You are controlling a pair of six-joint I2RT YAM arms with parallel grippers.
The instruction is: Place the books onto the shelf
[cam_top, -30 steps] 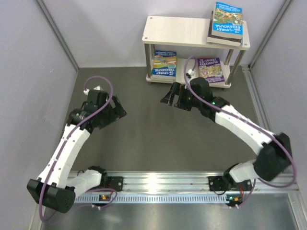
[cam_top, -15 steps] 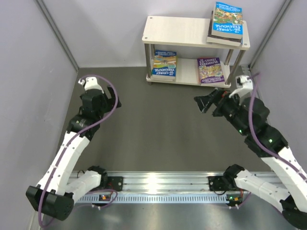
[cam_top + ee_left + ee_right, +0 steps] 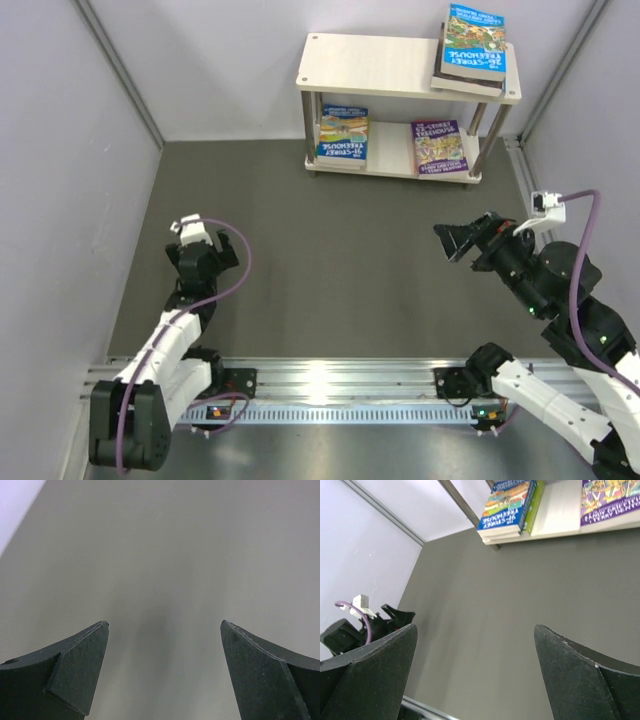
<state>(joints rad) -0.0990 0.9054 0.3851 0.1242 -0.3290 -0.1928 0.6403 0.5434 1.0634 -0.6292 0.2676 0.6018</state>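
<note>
Grey walls on 3 sides, dark grey table, and the two-tier shelf at its far edge. The task looks done or v. nearly done: every book I can see is on the shelf. The top stack, blue-and-green cover uppermost, sits at the right end of the top board. The blue-cover stack lies on the lower board at left, and the purple-cover book on the lower board at right. I see no book on the table from overhead, so I judge there's nothing left to fetch. I can't count how many are in each stack. My right pincer is wide open & empty, over the table's right side, well apart from the shelf, w/ the blue-cover stack far off in its cam. My left pincer is also wide open & empty. It's tucked low near my base at left, w/ only bare table in front and the shelf well away.
</note>
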